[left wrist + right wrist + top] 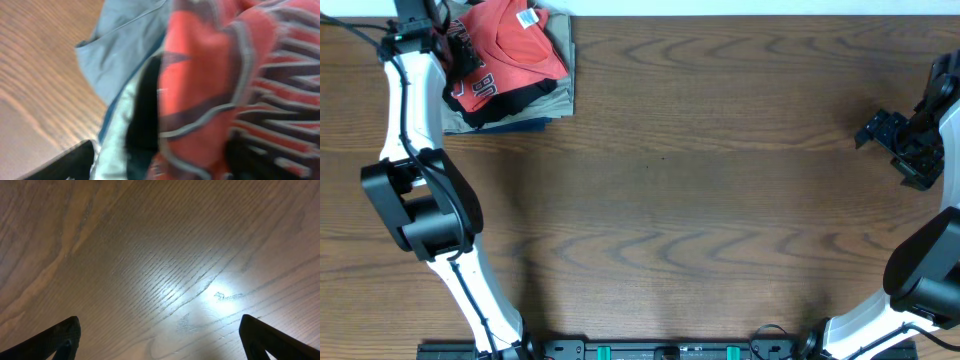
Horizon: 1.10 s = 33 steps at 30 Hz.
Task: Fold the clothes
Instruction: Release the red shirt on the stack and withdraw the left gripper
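Note:
The clothes are a coral-red T-shirt (505, 50) with white-outlined lettering and a white neck tag (527, 17). It lies crumpled on top of a stack of folded garments at the table's far left corner. My left gripper (458, 55) is down at the shirt's left side, over the lettering. In the left wrist view the red shirt (200, 90) fills about the right half of the frame, blurred. One dark finger (65, 165) shows far out at the lower left, so the jaws stand wide, with cloth lying between them. My right gripper (882, 132) hovers open over bare wood at the right, nothing between its fingers (60, 340).
Under the shirt sit folded khaki (558, 98), black (505, 105) and navy (525, 125) garments. In the left wrist view, light blue-grey cloth (120, 50) and a black layer (145, 115) show beside the wooden table (700, 200). The table's far edge runs just behind the stack.

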{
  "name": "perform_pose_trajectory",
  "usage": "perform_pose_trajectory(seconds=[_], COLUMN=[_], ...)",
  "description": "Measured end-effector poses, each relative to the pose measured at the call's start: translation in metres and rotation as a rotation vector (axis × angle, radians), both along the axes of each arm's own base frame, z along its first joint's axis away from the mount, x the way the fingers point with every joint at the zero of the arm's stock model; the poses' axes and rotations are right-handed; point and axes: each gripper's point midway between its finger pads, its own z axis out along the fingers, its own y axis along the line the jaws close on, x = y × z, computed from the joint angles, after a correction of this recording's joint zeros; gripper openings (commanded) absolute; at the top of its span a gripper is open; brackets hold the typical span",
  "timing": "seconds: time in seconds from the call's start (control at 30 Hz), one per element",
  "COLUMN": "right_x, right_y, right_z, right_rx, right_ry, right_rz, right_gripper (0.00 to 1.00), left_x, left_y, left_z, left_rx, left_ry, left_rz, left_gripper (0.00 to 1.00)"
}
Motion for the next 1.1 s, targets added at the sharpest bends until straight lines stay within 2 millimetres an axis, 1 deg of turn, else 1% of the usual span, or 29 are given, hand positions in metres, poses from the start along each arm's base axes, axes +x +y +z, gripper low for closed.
perform_pose_trajectory(seconds=[0.1,0.17,0.23,0.3,0.37,0.43,0.47,0.53,0.67,0.77,0.83,0.93,1.0,1.1], right_x=[0.0,0.0,0.0,0.0,0.0,0.0,0.0,0.0,0.0,0.0,0.0,0.0,0.0,0.0], right_y=[0.0,0.0,0.0,0.0,0.0,0.0,0.0,0.0,0.0,0.0,0.0,0.0,-0.001,-0.001], right_z=[0.0,0.0,0.0,0.0,0.0,0.0,0.0,0.0,0.0,0.0,0.0,0.0,0.0,0.0], right_rx=[0.0,0.0,0.0,0.0,0.0,0.0,0.0,0.0,0.0,-0.001,-0.001,-0.001,-0.001,0.0], right_ry=[0.0,0.0,0.0,0.0,0.0,0.0,0.0,0.0,0.0,-0.001,-0.001,-0.001,-0.001,-0.001], right_rz=[0.0,0.0,0.0,0.0,0.0,0.0,0.0,0.0,0.0,0.0,0.0,-0.001,-0.001,-0.001], right_gripper=[0.99,0.99,0.99,0.99,0.99,0.99,0.99,0.99,0.99,0.99,0.99,0.99,0.99,0.99], left_x=[-0.012,-0.02,-0.032,-0.046,-0.067,-0.092,-0.107,-0.134,-0.186,-0.217,-0.238,-0.276,-0.305,-0.346], left_y=[-0.001,-0.007,-0.016,-0.03,-0.048,-0.065,-0.075,-0.089,-0.117,-0.143,-0.166,-0.2,-0.215,-0.223], left_z=[0.012,0.032,0.062,0.099,0.135,0.16,0.172,0.184,0.199,0.209,0.216,0.219,0.216,0.195], left_rx=[-0.005,-0.014,-0.036,-0.07,-0.117,-0.166,-0.191,-0.231,-0.275,-0.277,-0.268,-0.271,-0.289,-0.325], left_ry=[0.015,0.002,-0.029,-0.082,-0.13,-0.147,-0.149,-0.129,-0.076,-0.079,-0.115,-0.175,-0.223,-0.226], left_rz=[0.004,-0.002,-0.021,-0.051,-0.09,-0.124,-0.141,-0.162,-0.22,-0.298,-0.375,-0.493,-0.538,-0.551], left_gripper=[1.0,0.99,0.99,0.98,0.98,0.98,0.98,0.98,0.98,0.98,0.98,0.98,0.98,0.98])
